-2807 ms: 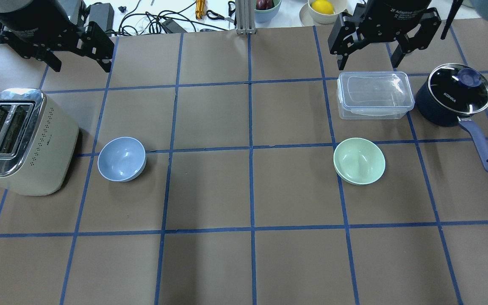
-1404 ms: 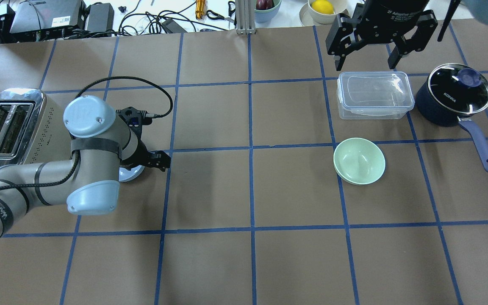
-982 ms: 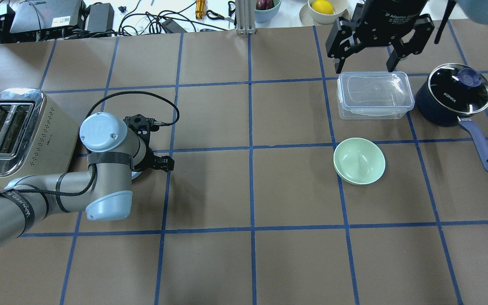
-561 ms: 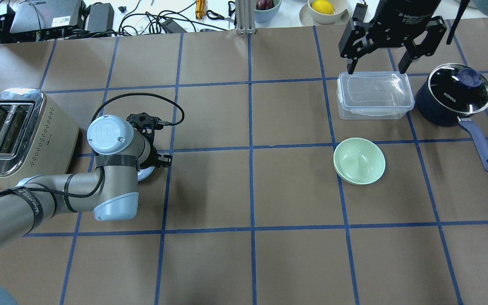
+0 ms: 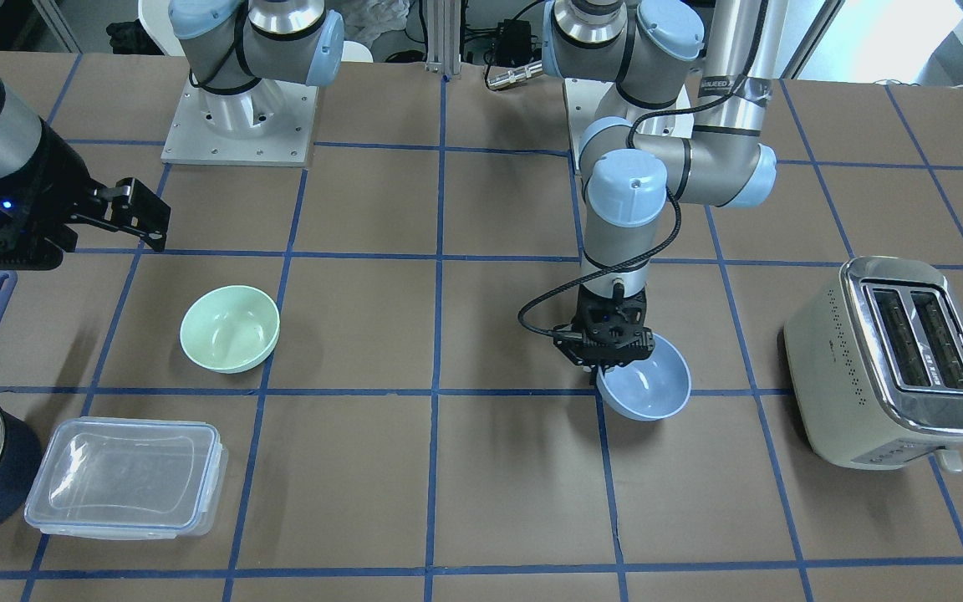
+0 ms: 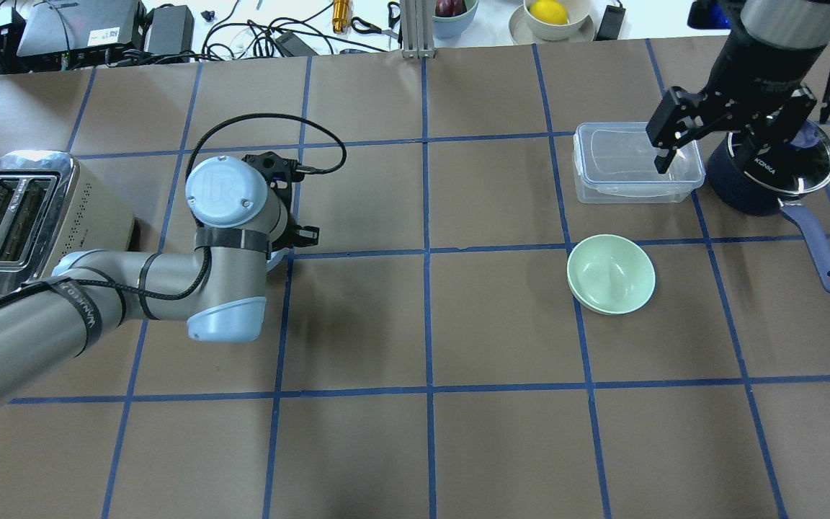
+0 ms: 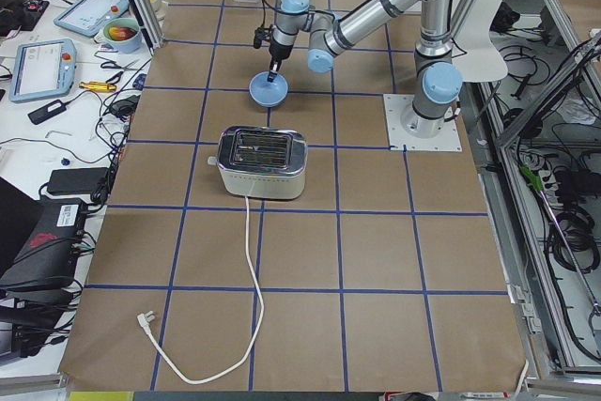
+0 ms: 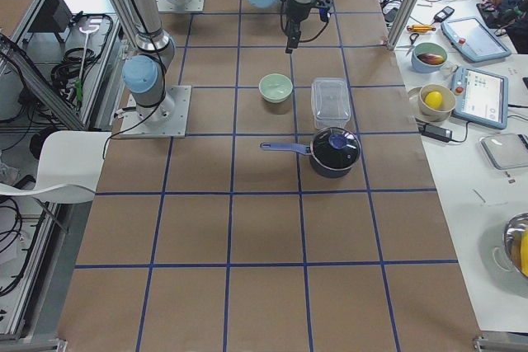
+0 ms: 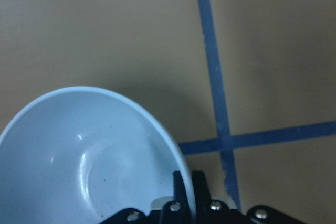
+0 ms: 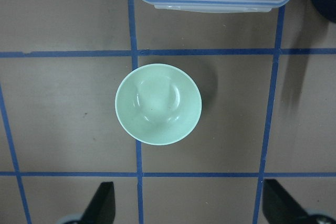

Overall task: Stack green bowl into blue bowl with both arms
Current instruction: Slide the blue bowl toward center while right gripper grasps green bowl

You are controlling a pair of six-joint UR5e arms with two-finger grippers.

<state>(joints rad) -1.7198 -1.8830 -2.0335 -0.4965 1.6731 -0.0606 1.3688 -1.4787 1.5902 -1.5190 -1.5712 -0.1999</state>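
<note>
The blue bowl [image 5: 649,389] hangs tilted from my left gripper [image 5: 615,361], which is shut on its rim near the middle-left of the table. The left wrist view shows the rim pinched between the fingertips [image 9: 178,184], with the blue bowl [image 9: 89,156] a little above the paper. In the overhead view the left arm hides almost all of the bowl. The green bowl [image 6: 610,274] sits upright on the table at the right, also in the right wrist view [image 10: 158,104]. My right gripper [image 6: 732,144] is open and empty, high above the container and the saucepan.
A cream toaster [image 6: 33,231] stands at the left edge. A clear lidded container [image 6: 613,162] and a dark navy saucepan [image 6: 746,191] with a long handle [image 6: 818,256] stand behind the green bowl. Cables and bowls of fruit lie beyond the far edge.
My left arm came down on the blue bowl, gripped its rim and has carried it right and farther from the robot. My right arm has moved right and nearer, over the container and saucepan.
</note>
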